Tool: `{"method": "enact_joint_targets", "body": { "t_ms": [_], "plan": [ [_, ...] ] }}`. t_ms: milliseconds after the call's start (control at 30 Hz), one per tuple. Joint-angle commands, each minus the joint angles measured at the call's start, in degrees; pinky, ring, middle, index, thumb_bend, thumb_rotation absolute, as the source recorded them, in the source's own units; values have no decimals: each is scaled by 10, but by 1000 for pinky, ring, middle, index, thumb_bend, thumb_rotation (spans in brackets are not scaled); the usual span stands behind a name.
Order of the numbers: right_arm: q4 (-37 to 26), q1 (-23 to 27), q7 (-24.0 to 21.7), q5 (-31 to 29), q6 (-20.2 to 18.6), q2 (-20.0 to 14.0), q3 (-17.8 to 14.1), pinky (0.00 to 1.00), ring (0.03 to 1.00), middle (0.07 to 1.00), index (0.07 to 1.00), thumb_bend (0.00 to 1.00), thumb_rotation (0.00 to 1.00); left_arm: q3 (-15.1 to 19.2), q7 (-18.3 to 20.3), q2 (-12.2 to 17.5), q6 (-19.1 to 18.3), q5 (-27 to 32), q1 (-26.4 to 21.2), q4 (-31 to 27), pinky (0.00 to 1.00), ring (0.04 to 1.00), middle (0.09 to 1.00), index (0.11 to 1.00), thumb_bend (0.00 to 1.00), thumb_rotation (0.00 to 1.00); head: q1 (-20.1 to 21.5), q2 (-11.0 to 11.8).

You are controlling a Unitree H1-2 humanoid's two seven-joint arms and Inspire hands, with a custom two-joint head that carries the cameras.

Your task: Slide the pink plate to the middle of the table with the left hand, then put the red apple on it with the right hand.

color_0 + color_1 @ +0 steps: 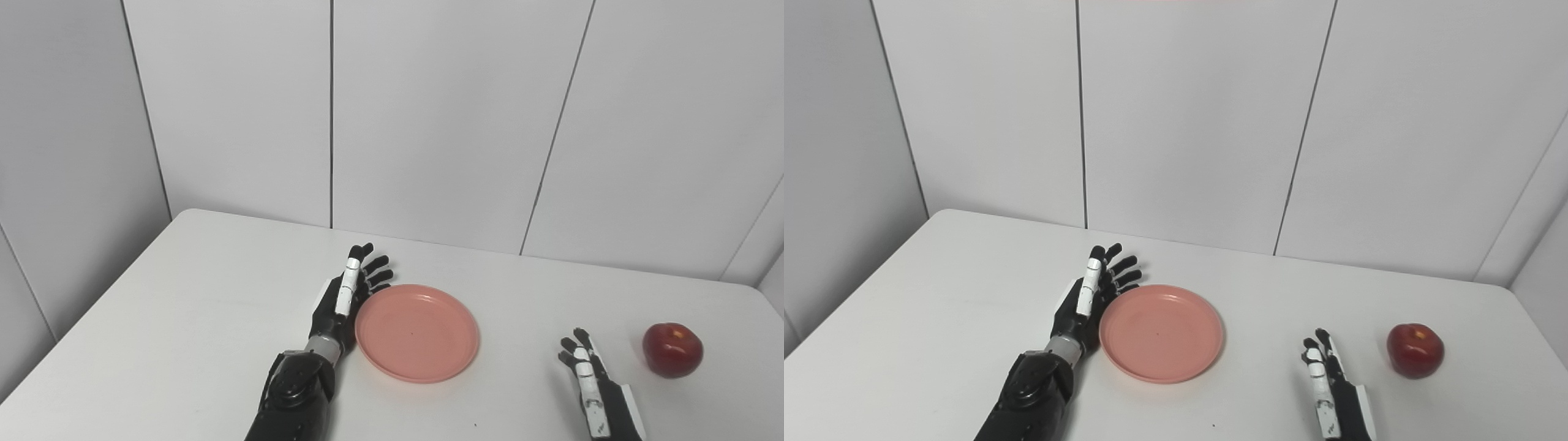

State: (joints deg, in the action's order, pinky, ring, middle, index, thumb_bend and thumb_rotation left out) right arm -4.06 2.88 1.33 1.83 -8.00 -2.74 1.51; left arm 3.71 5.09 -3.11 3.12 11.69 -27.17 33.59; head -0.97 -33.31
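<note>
A white desk [184,318] stands against pale wall panels [441,122], and two things matter on it. Near the middle lies a pink plate [417,332], flat on the surface and with nothing on it. Well off to the right, close to the desk's right edge, sits a red apple [672,349], upright with its stem dimple facing up, resting on the bare desk and clear of the plate.

The left hand [344,300] comes up from the bottom edge on a dark forearm and stands on its edge right against the left rim of the plate. Its fingers [348,278] are stretched out straight and a little fanned, pointing away toward the wall, with the palm turned toward the plate. They grip nothing; the hand is flat and open, set along the rim, and the side of the palm seems to touch the plate, though I cannot be sure of contact from here.

The right hand [591,376] pokes in at the bottom right, between the plate and the apple, nearer the apple but apart from it. Only its upper part shows; the fingers [582,355] point upward and away, loosely spread, and hold nothing. It sits low over the desk, and whether it rests on the surface I cannot tell.

The plate's near rim casts a thin shadow on the desk, and the apple shows a bright glint on top.
</note>
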Motion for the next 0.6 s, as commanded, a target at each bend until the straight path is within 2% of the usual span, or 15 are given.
{"method": "enact_joint_targets", "body": {
  "t_ms": [0,367,567],
  "plan": [
    [-6,11,-6,4,-17,11,11,1000,904,910,949,719,1000,-6,-1,-8,-47,-4,21,13,819,829,875,929,730,954,3,-1],
    [-4,13,-6,23,-16,13,18,1000,908,910,953,718,1000,2,-17,-28,-52,1,20,16,808,833,864,926,726,940,8,-2],
    [-4,14,-6,24,-17,14,17,1000,902,908,956,762,1000,7,-23,-32,-52,1,12,24,832,839,875,931,722,952,9,-2]
  ]
}}
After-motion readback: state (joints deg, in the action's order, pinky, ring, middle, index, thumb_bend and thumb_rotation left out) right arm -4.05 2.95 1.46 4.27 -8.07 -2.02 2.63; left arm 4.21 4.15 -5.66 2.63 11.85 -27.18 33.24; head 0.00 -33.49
